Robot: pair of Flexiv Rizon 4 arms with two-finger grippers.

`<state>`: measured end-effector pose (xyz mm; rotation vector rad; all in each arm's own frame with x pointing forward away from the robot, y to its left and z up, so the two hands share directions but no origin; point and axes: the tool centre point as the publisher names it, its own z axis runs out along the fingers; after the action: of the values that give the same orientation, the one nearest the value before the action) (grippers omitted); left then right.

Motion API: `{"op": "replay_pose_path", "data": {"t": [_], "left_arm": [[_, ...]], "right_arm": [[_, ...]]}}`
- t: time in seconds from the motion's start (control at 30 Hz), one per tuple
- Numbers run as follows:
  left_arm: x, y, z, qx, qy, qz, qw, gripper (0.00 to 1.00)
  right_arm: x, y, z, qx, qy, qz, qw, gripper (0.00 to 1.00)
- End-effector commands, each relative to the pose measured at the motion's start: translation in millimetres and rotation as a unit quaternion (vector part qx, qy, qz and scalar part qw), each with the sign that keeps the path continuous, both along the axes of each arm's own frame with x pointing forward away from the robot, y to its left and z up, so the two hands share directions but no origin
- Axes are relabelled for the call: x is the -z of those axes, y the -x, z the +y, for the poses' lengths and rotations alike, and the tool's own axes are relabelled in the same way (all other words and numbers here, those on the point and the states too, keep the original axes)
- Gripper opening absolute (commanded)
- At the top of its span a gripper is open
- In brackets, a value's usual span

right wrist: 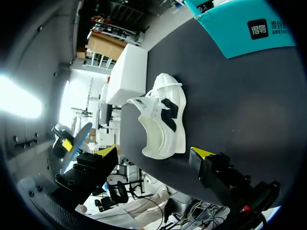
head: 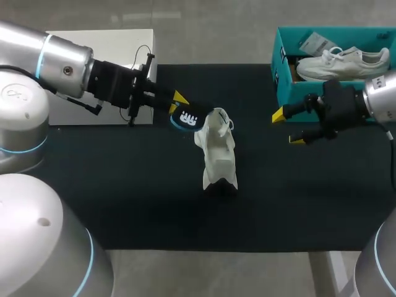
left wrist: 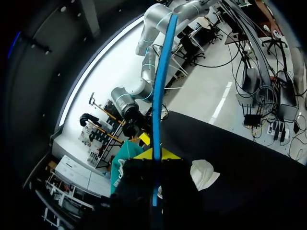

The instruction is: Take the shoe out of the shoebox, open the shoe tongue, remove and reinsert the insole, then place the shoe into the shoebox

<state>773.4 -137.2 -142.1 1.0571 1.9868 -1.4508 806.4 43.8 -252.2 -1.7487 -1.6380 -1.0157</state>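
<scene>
The left jaws are closed on a dark, blue-edged foam insole (head: 189, 117) with a white logo, held in the air just beside the white sneaker (head: 218, 151) on the black-covered table (head: 124, 204). The right jaws gape wide and hold nothing, near the teal cardboard shoebox (head: 279, 86) — a black printed label on its side, a second white shoe (head: 343, 62) inside.

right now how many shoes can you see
2: one shoe on the black mat mid-table, another shoe inside the teal shoebox; more may hide inside it.
</scene>
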Motion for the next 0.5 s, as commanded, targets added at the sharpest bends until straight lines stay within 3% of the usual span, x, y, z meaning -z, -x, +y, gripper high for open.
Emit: {"op": "replay_pose_path", "data": {"t": [0.03,0.33,0.5], "left_arm": [[22,12.8,2,0.002,0.019,0.027,0.999,0.0],[57,38.1,1,0.021,0.029,0.09,0.995,0.0],[77,37.9,-6,0.023,0.039,0.076,0.996,0.0]], "right_arm": [[0,0.6,1,0.001,0.002,0.001,1.0,1.0],[0,0.6,1,0.001,0.002,0.001,1.0,1.0],[0,0.6,1,0.001,0.002,0.001,1.0,1.0]]}}
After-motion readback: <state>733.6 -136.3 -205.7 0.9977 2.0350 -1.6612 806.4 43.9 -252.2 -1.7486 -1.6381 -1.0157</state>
